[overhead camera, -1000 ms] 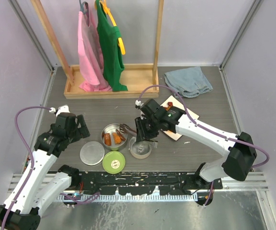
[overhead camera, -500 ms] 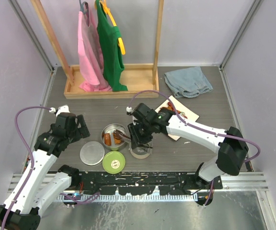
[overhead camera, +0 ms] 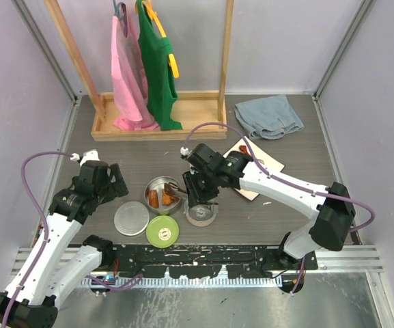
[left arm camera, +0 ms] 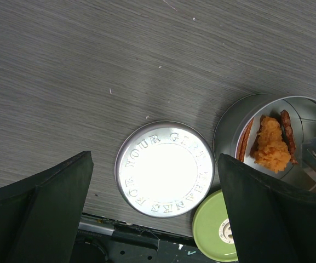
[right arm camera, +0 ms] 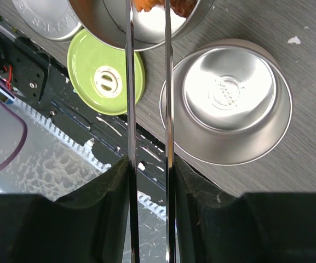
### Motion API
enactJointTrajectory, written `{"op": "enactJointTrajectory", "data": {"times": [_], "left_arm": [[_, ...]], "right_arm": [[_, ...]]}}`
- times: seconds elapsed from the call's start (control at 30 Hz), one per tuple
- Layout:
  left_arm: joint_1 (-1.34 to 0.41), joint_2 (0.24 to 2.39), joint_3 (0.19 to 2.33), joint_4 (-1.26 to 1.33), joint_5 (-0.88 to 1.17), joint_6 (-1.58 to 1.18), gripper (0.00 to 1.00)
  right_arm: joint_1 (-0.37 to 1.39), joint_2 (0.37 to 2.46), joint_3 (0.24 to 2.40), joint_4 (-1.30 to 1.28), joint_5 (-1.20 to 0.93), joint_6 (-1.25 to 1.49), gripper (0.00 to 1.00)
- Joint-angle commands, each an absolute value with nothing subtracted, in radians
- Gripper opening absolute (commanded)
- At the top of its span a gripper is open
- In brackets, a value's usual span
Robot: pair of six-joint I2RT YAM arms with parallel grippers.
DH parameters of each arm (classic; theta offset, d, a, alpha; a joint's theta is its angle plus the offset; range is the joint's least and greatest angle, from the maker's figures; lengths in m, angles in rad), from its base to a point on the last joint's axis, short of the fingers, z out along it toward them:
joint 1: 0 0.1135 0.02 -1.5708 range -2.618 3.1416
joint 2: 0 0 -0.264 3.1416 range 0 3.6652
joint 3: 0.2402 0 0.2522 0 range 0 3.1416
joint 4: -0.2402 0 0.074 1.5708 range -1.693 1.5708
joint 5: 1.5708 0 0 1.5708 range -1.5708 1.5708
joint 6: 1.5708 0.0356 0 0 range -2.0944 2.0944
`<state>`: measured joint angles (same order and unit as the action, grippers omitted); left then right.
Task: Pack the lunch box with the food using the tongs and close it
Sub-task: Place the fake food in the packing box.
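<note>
Right fingers part open, clamped on tongs across both arms. Tongs arms nearly parallel, tips reaching over filled tin. Food inside it: orange chunk, dark brown strips. Empty tin just beside filled tin, open side up. Lime-green lid flat on desk, near both tins. Left fingers spread wide, holding nothing, above flat steel lid, which lies just beside filled tin.
</note>
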<state>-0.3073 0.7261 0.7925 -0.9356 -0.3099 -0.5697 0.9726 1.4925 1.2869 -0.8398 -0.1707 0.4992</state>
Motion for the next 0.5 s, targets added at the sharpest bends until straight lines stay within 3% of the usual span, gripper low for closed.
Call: {"op": "enactJointTrajectory", "data": {"times": [0.0, 0.3, 0.47], "left_arm": [[-0.305, 0.716, 0.810, -0.907, -0.320, -0.581, 0.98], [-0.304, 0.716, 0.809, -0.908, -0.322, -0.580, 0.98], [-0.305, 0.713, 0.809, -0.907, -0.323, -0.581, 0.98]], "right_arm": [[0.974, 1.485, 1.316, -0.831, -0.201, 0.482, 0.39], [0.979, 1.511, 1.307, -0.816, -0.278, 0.476, 0.40], [0.981, 1.515, 1.332, -0.855, -0.209, 0.480, 0.40]]}}
